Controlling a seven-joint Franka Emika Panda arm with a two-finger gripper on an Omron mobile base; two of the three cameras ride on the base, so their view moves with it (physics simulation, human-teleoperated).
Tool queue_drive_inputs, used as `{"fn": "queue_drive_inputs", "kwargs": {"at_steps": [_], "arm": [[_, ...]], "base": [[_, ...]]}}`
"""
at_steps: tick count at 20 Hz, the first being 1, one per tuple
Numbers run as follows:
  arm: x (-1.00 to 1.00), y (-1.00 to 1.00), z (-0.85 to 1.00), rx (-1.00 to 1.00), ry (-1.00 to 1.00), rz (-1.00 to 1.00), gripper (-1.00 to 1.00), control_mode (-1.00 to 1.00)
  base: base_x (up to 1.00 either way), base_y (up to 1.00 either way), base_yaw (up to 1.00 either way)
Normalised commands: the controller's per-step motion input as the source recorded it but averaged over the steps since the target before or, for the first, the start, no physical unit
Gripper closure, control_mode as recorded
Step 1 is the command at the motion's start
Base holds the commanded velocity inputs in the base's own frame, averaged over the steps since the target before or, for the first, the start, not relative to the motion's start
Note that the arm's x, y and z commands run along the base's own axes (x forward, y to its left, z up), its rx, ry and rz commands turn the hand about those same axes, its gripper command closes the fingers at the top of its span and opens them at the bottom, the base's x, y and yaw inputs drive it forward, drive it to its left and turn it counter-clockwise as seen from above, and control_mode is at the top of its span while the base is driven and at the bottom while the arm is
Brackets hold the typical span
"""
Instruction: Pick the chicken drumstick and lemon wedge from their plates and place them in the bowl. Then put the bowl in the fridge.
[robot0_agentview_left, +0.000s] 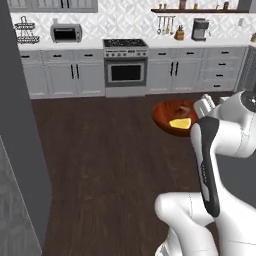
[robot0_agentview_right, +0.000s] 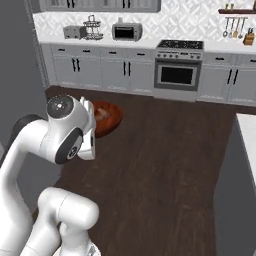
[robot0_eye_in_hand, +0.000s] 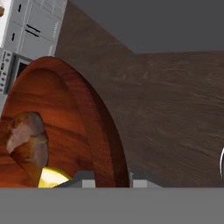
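Observation:
The reddish-brown bowl (robot0_agentview_left: 167, 116) hangs above the dark wood floor, held by its rim. Inside it lie the yellow lemon wedge (robot0_agentview_left: 180, 123) and the brown chicken drumstick (robot0_agentview_left: 183, 110). My gripper (robot0_eye_in_hand: 113, 178) is shut on the bowl (robot0_eye_in_hand: 65, 113), one fingertip inside the rim and one outside. In the hand view the drumstick (robot0_eye_in_hand: 27, 140) rests over the lemon wedge (robot0_eye_in_hand: 52, 178). From the right base view the bowl (robot0_agentview_right: 111, 119) peeks out behind my arm. A tall grey face of the fridge (robot0_agentview_left: 20, 125) rises at the left. The plates are out of view.
Grey cabinets (robot0_agentview_left: 65, 75), an oven (robot0_agentview_left: 125, 70) and a counter with a microwave (robot0_agentview_left: 66, 33) line the far wall. A grey counter block (robot0_agentview_right: 240, 170) stands at the right. Open wood floor (robot0_agentview_left: 110, 165) lies between me and the cabinets.

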Motion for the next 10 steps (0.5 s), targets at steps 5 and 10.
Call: {"fn": "queue_drive_inputs", "kwargs": {"at_steps": [5, 10], "arm": [[0.0, 0.0, 0.0, 0.0, 0.0, 0.0, 1.0, 1.0], [0.0, 0.0, 0.0, 0.0, 0.0, 0.0, 1.0, 1.0]], "base": [[1.0, 0.0, 0.0], [1.0, -0.1, 0.09]]}}
